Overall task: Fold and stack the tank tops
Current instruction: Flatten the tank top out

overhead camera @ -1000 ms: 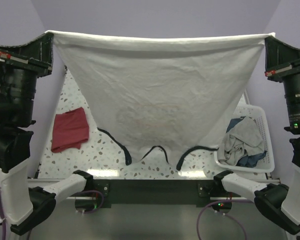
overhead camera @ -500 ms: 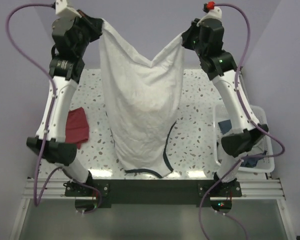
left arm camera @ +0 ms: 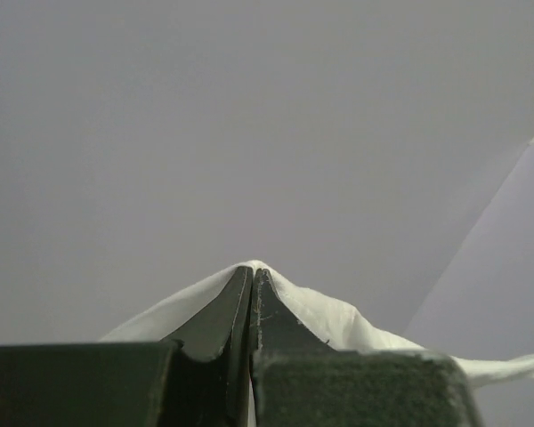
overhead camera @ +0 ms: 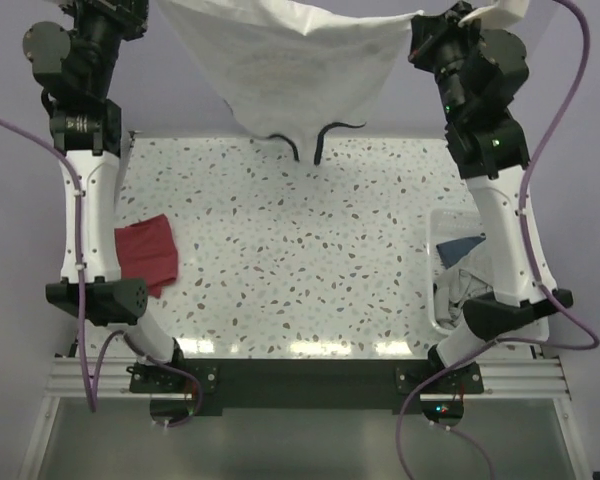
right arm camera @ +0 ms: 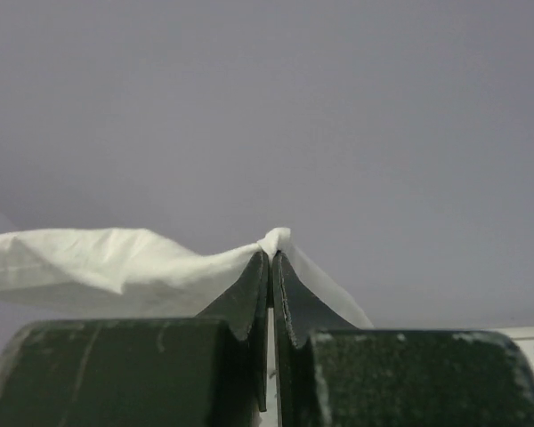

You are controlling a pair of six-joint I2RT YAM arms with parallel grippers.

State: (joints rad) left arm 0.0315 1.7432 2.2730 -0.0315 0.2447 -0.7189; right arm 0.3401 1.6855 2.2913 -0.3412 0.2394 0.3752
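I see the first tank top (overhead camera: 290, 60) hanging between my left hand (left arm camera: 252, 271) and right hand (right arm camera: 271, 253), over the table's (overhead camera: 310, 260) far edge. The second tank top (overhead camera: 145, 255) lies on the left, the basket (overhead camera: 436, 290) on the right.

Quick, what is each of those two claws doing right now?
The left gripper is shut on the white tank top.
The right gripper is shut on the same top's other corner.

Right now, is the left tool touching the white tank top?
Touching. The left wrist view shows the left tool pinched shut on a fold of the white tank top.
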